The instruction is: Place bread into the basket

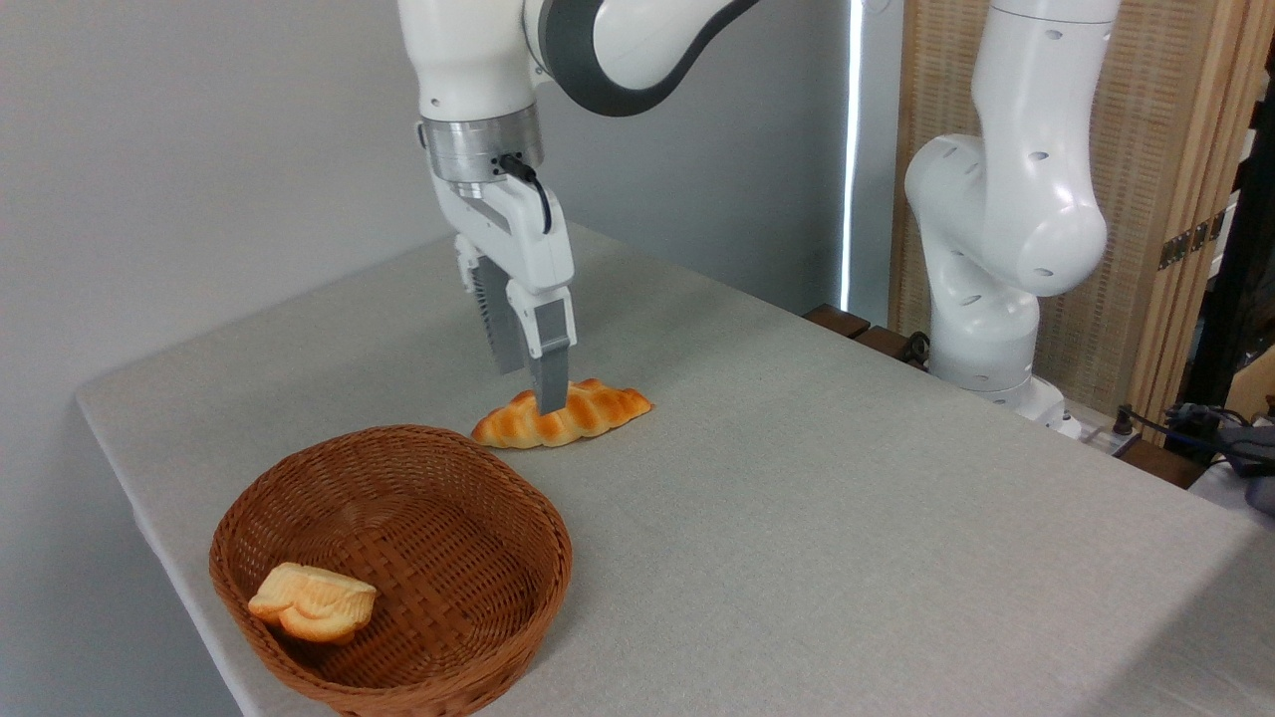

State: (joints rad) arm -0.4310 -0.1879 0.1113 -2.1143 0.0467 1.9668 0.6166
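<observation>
The basket (pixel 390 568) is waiting just beside the bread (pixel 588 412), which is lying on the surface (pixel 847 518). The spread claw (pixel 533 383) is still above the loaf's middle; it should close squarely across the twists.

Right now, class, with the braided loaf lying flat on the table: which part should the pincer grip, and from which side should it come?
Grip the loaf at its thick middle, coming straight down from above, fingers across its narrow width. It lies flat and tapers to pointed ends, so the middle probably gives the firmest, most balanced hold. The pincer is open and still above that spot.
</observation>
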